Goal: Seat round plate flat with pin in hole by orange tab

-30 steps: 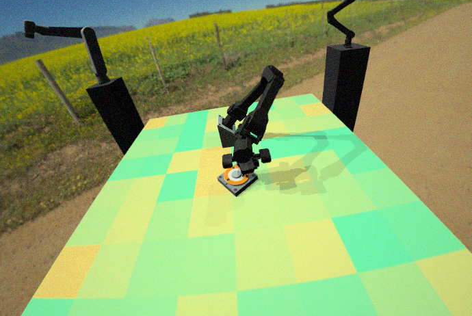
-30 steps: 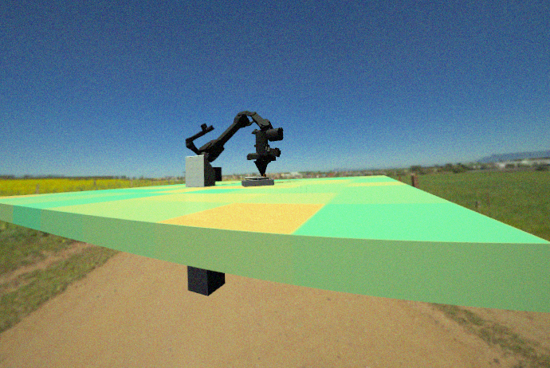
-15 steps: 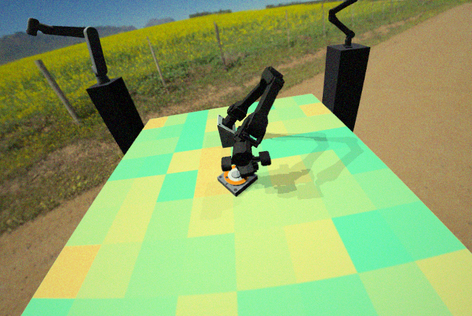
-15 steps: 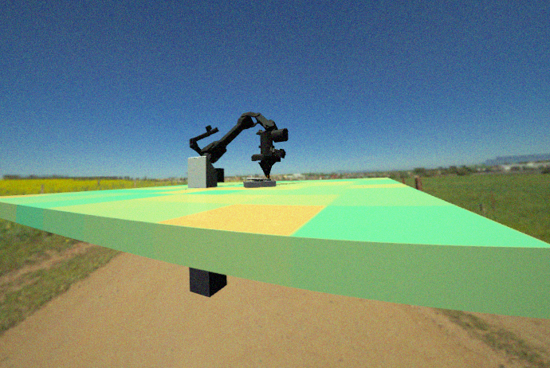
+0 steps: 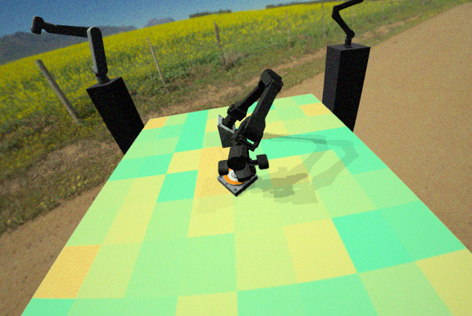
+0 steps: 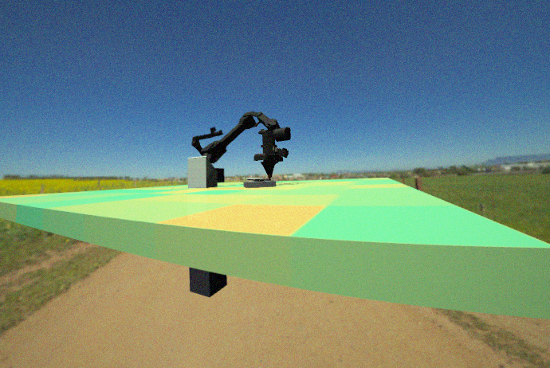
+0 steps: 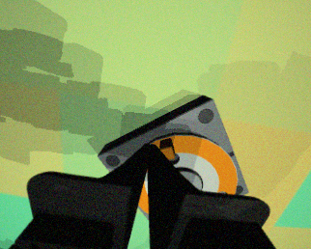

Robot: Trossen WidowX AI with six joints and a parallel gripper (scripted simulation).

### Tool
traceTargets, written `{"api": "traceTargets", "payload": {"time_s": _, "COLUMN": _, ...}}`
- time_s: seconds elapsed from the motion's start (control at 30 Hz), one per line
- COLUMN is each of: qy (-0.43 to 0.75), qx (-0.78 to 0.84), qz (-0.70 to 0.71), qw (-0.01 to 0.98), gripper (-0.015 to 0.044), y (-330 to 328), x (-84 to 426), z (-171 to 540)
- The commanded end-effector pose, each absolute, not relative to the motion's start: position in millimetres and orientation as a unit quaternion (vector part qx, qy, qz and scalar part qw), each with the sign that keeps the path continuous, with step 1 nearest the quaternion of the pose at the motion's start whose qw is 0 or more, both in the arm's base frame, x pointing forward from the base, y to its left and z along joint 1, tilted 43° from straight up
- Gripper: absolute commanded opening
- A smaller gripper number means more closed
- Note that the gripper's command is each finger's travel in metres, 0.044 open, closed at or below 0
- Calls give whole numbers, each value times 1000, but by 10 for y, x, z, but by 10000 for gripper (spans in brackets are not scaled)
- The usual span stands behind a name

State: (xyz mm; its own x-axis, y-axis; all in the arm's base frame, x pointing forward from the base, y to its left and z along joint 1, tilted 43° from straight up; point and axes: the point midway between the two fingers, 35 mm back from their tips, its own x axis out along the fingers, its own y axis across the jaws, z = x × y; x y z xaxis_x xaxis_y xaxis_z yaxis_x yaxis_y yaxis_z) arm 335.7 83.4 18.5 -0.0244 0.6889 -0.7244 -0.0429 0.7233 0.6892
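Lower centre of the wrist view: the gripper (image 7: 151, 152) — matte black, jaws fully closed on nothing — tapered to a point at the orange tab (image 7: 167, 147) of the round plate (image 7: 221, 163). The plate lay on a square grey base (image 7: 216, 123) with dark corner holes.

Matte black arm (image 5: 256, 111), tapered pincer (image 7: 149, 152)
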Motion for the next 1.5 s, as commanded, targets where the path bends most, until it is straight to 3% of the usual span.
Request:
{"api": "traceTargets", "payload": {"time_s": 0.0, "qy": 658, "qx": 244, "qz": 278, "qw": 656, "gripper": 0, "y": 769, "x": 3401, "z": 149}}
{"api": "traceTargets", "payload": {"time_s": 1.47, "qy": 659, "qx": 243, "qz": 277, "qw": 656, "gripper": 0, "y": 428, "x": 3494, "z": -116}}
